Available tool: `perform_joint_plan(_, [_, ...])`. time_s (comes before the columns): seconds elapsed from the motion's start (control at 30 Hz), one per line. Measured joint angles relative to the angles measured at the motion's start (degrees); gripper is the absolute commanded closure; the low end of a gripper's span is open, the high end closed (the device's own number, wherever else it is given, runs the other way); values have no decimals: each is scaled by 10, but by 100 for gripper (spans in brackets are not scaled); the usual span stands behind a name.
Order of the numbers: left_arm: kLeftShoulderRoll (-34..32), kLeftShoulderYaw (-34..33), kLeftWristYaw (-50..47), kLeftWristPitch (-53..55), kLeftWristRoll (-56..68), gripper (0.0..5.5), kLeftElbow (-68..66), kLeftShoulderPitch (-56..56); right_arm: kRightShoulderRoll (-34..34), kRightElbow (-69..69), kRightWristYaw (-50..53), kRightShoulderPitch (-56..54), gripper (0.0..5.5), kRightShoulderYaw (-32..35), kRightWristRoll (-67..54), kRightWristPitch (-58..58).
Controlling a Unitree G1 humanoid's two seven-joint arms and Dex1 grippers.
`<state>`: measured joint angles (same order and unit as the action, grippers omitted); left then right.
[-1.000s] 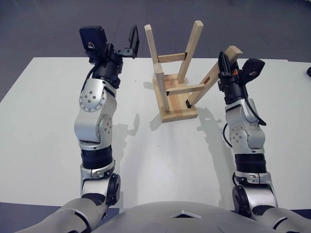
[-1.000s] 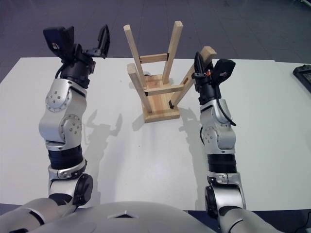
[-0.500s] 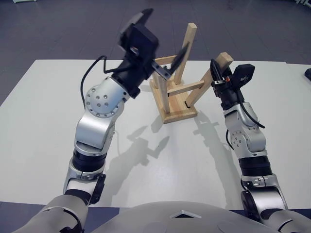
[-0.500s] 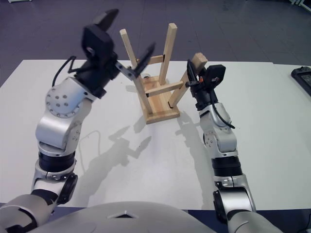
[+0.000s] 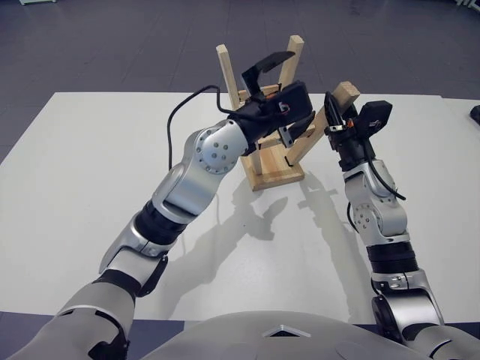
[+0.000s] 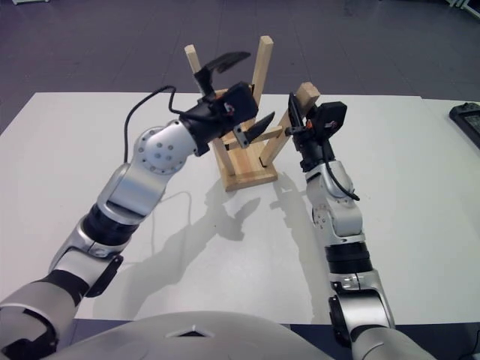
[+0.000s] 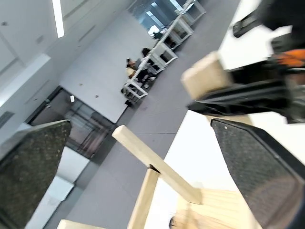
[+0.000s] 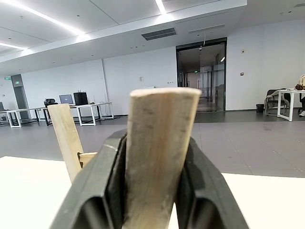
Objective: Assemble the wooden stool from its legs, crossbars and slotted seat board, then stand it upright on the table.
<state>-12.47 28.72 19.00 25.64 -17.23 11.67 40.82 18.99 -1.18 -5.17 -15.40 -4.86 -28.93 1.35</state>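
Note:
The wooden stool stands upside down on the table, its seat board flat and its legs pointing up, joined by crossbars. My right gripper is shut on the top end of the tilted right leg; in the right wrist view that leg sits between the pads. My left gripper is open, reaching across the stool with one finger high by the rear leg and one low by the crossbars. In the left wrist view its fingers flank a leg.
The white table spreads wide to the left and in front of the stool. A dark object lies at the table's far right edge. Beyond the far edge is dark floor.
My left arm has swung from the stool's left rear across to its legs, the gripper still open. The right gripper has stayed shut on the leg. The head view shifted slightly early on.

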Motion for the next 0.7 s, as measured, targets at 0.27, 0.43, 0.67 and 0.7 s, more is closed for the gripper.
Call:
perform_joint_plan(0.27, [32,66,-60,-28,-106,10,-117,21,-7,-6,1,0,441,-2,1,12])
perform_joint_plan(0.43, [32,120,-22,-30,-153,10,-161,23,-8,-12,1,1,441,-5,4,14])
perform_joint_plan(0.67, [29,167,55,-6,-175,10,-199,24,-13,-20,-1,4,441,-7,8,18])
perform_joint_plan(0.7, [31,167,53,-4,-176,10,-199,24,-13,-20,-1,4,441,-7,8,18])
